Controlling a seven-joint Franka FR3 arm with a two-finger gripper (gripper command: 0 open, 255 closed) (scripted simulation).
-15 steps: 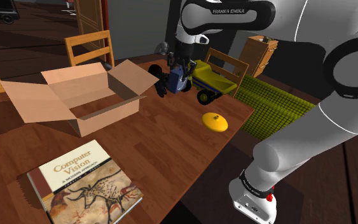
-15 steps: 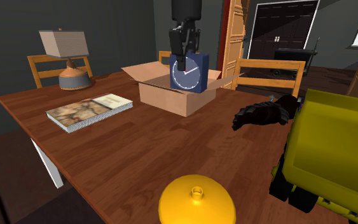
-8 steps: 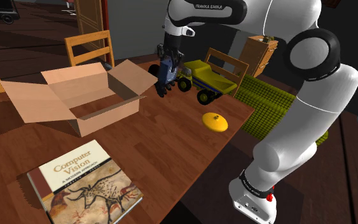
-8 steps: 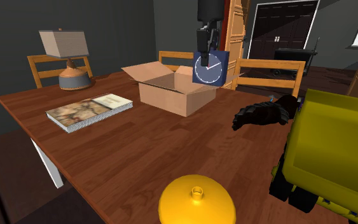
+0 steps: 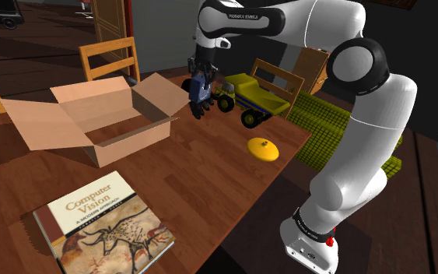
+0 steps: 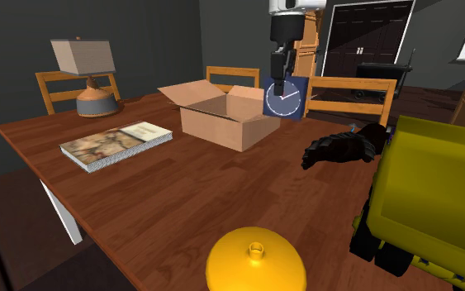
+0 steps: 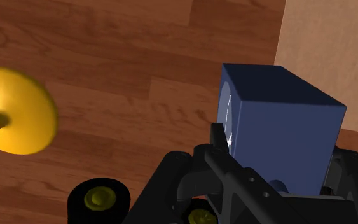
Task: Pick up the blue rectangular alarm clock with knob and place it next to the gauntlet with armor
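Note:
The blue box-shaped alarm clock (image 6: 285, 100) with a white dial hangs in the air, and my black gripper (image 6: 280, 81) is shut on it from above. In the shoulder view the clock (image 5: 201, 89) hovers just above the black armoured gauntlet (image 5: 196, 106), which lies on the table. In the second exterior view the gauntlet (image 6: 343, 149) lies to the right of the clock and nearer the camera. The wrist view has the clock (image 7: 279, 127) clasped in my gripper (image 7: 279, 167), with wood tabletop beneath it.
An open cardboard box (image 5: 92, 117) stands close beside the clock; its flap (image 7: 323, 51) lies off to the side of the gripper. A yellow toy truck (image 5: 257, 95) and a yellow disc (image 5: 262, 148) sit near the gauntlet. A book (image 5: 104, 226), a lamp (image 6: 86, 78) and chairs (image 6: 350, 89) ring the table.
My gripper has carried the clock away from the box opening, to the second exterior view's right, toward the gauntlet. The grip has stayed shut.

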